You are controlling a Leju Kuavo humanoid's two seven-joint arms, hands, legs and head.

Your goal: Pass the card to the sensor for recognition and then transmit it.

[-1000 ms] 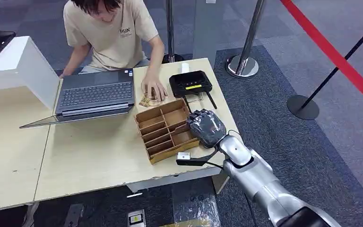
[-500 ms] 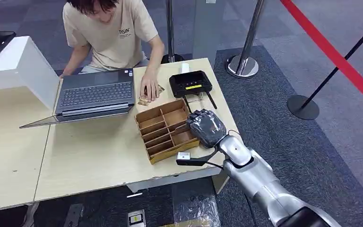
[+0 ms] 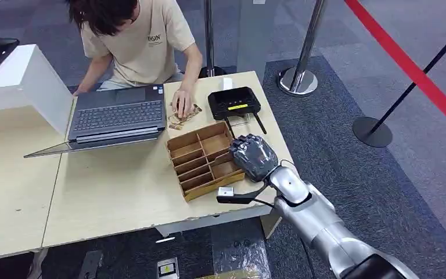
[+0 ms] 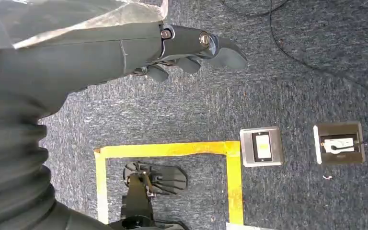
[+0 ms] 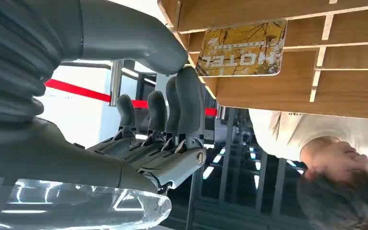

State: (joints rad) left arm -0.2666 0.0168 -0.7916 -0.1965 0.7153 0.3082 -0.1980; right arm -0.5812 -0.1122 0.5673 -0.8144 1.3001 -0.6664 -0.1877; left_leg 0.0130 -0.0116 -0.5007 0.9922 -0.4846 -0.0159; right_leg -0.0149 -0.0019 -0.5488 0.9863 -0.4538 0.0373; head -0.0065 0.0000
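Note:
A wooden divided box (image 3: pixel 193 152) lies near the table's right edge. My right hand (image 3: pixel 254 156) hovers over its right end. In the right wrist view a card printed HOTEL (image 5: pixel 242 48) stands in one compartment (image 5: pixel 287 91), and my thumb and a finger (image 5: pixel 189 91) are partly open and do not grip it. The black sensor (image 3: pixel 234 103) sits just beyond the box. My left hand (image 4: pixel 191 48) hangs over the carpet with its fingers loosely apart and holds nothing.
A person sits at the far side of the table with one hand on several loose cards (image 3: pixel 183 114) beside an open laptop (image 3: pixel 116 116). Stanchion bases (image 3: pixel 298 81) and a red belt (image 3: pixel 406 61) stand to the right. A white stand (image 3: pixel 23 78) is at the left.
The person has leaned forward and slid the loose cards a little farther from the box. My right hand has stayed where it was.

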